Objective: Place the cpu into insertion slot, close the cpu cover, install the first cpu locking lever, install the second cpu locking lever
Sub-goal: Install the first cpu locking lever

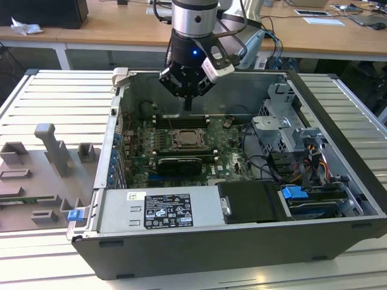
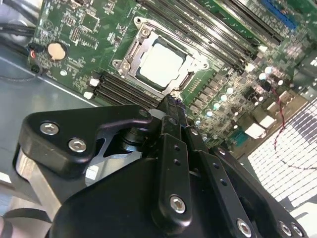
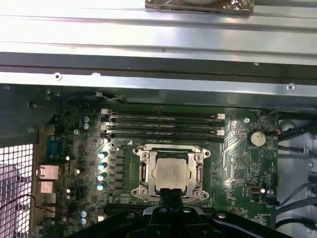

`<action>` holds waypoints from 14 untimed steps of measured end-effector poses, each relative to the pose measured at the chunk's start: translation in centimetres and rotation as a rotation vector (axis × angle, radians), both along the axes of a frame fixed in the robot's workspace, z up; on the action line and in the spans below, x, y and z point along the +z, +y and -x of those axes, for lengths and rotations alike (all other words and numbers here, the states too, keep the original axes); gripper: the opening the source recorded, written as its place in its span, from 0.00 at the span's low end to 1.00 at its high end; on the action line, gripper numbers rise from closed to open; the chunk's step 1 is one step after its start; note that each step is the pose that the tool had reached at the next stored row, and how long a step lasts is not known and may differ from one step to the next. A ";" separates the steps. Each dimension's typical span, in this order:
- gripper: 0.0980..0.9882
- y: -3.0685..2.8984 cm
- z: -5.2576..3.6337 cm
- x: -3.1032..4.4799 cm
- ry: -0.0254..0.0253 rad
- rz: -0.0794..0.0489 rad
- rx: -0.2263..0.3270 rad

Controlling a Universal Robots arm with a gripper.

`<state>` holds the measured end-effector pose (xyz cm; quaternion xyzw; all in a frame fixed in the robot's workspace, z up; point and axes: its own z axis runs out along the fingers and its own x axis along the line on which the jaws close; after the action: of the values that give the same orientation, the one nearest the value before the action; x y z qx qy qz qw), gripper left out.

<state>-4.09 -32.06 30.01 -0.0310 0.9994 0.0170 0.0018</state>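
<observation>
cpu | lies under lowered cpu cover | gripper pinched closed, empty, hovering near cover's edge

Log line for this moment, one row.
cpu: in insertion slot | cpu cover: down | gripper: shut, empty, above slot edge

A slatted silvery metal surface carries an open dark computer case, lying on its side across the middle. At the exterior view's left, a flat grey fixture with raised blocks lies just beside the case.
</observation>
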 end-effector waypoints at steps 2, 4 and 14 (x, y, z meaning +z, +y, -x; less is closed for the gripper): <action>0.01 0.00 0.00 -0.06 -0.0015 0.000 0.057; 0.01 0.01 0.00 -0.16 -0.0059 0.000 0.071; 0.01 0.03 0.33 -0.70 -0.0080 0.001 -0.015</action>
<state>-4.43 -32.04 29.30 -0.0238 0.9996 0.0165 0.0059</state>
